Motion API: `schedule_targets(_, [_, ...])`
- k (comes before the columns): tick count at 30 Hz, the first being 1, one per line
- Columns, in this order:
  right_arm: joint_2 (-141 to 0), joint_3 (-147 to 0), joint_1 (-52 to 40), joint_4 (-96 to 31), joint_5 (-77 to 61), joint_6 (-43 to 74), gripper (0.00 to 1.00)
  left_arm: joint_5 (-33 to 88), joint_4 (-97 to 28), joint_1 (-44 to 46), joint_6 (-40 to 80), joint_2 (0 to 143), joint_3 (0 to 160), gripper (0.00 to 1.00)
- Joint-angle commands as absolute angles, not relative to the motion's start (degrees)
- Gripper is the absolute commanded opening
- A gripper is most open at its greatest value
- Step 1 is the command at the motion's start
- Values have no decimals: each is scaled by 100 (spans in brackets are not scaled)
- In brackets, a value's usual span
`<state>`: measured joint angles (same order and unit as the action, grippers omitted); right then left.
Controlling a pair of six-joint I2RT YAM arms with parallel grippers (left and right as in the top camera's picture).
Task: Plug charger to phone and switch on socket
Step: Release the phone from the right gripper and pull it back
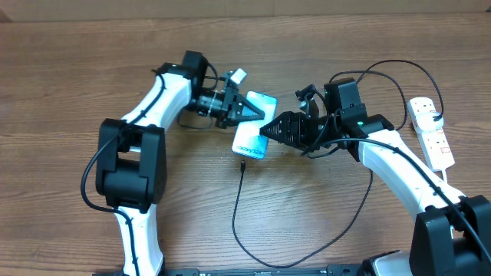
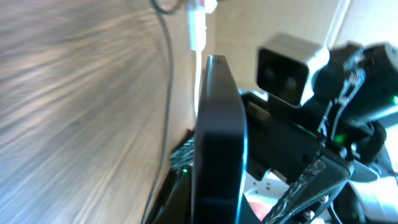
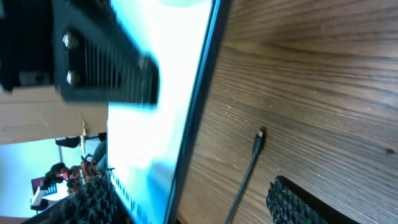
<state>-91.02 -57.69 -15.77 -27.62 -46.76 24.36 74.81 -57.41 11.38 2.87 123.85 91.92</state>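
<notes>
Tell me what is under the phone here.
Bare wooden table shows beside the phone's lower edge, and the charger tip lies there, clear of the phone. The wood directly beneath is hidden by the phone and the right gripper.

The left gripper (image 1: pixel 247 109) holds the phone (image 1: pixel 252 142) — the right gripper (image 1: pixel 268 132) is just beside it, the charger (image 1: pixel 241 170) loose below.

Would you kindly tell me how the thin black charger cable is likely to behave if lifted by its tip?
The charger cable lies in loose curves, so it is probably floppy and would trail. Its small plug tip looks light, so it may twist or droop when lifted.
</notes>
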Motion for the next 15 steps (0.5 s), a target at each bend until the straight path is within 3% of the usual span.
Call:
schedule_targets(1, [-8921,-5741,-1551,-2915,-4589,2158,79,7269,-5946,838,532,12278,9371,4])
schedule_targets(5, [-8670,-5795,-1559,-3437,-4263,2045,80,7395,-6720,502,-134,12276,9371,4])
schedule_targets(11, [-8560,-6392,-1857,-4777,-2943,1787,80,8289,-8534,-71,-2587,12276,9371,4])
schedule_targets(15, [-8560,-6641,-2392,-5024,-2464,1900,78,8663,-9690,-399,-4115,12274,9347,4])
